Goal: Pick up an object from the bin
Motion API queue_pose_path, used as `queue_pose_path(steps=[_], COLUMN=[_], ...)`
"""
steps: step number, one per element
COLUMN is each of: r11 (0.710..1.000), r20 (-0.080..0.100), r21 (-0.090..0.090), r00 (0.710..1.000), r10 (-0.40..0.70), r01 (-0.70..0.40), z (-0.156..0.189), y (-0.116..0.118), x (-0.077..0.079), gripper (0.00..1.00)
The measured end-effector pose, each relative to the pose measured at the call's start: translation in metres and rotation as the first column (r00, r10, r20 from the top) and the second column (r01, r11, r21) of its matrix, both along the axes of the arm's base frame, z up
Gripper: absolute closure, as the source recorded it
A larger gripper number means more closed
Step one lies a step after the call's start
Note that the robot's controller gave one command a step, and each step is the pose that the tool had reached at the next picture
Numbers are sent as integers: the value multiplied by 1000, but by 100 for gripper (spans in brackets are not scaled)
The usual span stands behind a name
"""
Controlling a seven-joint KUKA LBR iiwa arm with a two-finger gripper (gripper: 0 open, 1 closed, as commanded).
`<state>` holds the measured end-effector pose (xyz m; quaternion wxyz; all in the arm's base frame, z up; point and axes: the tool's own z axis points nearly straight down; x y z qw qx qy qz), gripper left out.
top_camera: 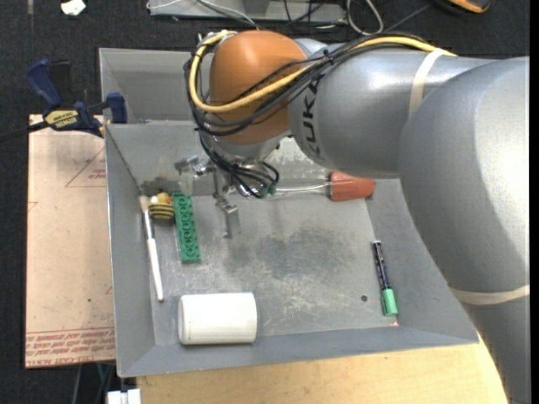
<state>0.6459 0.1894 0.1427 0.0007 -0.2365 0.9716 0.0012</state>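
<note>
Gripper: low over bare floor, left-centre of bin; open or closed cannot be told.
Nearest thing: green studded strip, lying flat just beside the gripper (toward the view's left).
Others: white cylinder, front; green-capped marker, right.

We see soft, even light falling from above on the grey metal bin. The big silver-grey arm carries a broad pale sheen, and the orange rounded cover a mild highlight. The white plastic cylinder throws only a faint shadow on the bin floor.
</note>
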Motion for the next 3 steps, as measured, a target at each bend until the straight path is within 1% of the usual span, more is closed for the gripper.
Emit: queue_pose_path(steps=[1, 2, 3], r11=[949, 879, 571], r20=[5, 14, 15], r21=[1, -1, -6], r00=[949, 879, 570], r10=[315, 477, 821], r01=[-315, -477, -821], z=[-14, -68, -70], y=[12, 12, 27], x=[-8, 2, -4], gripper=[0, 0, 100])
